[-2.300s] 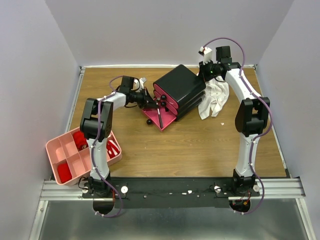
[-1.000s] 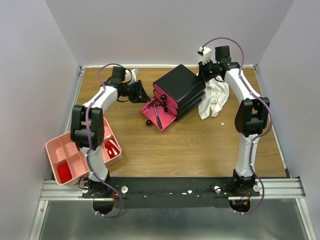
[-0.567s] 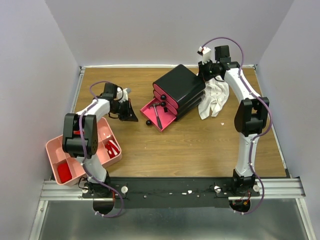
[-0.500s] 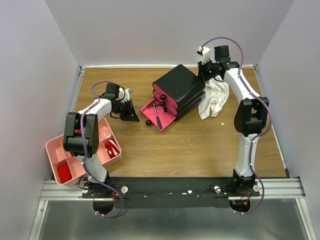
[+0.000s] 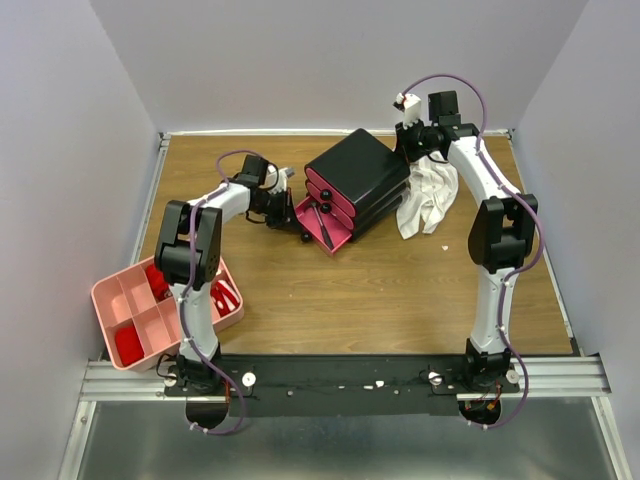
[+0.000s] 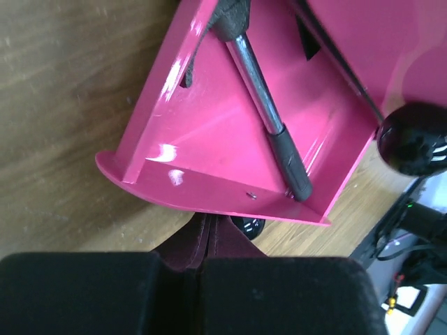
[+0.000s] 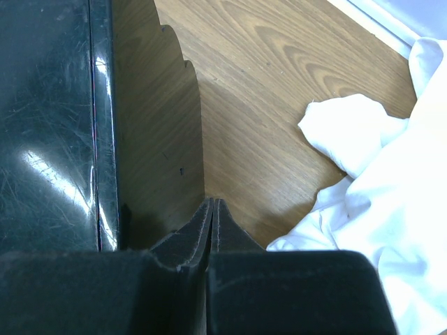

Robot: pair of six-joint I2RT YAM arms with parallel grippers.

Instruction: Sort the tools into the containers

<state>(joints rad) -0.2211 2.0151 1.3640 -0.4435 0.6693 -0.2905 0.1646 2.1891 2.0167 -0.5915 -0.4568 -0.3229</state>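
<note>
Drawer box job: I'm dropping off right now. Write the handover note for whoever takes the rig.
Left gripper: shut, empty, fingertips at the front edge of the open bottom drawer.
Right gripper: shut, empty, at the back of the black box, beside the white cloth.
Done: the hammer lies in that drawer. The pink tray holds red items that I cannot identify.
Left: push the drawer shut. No other tool shows loose in the top view.
</note>
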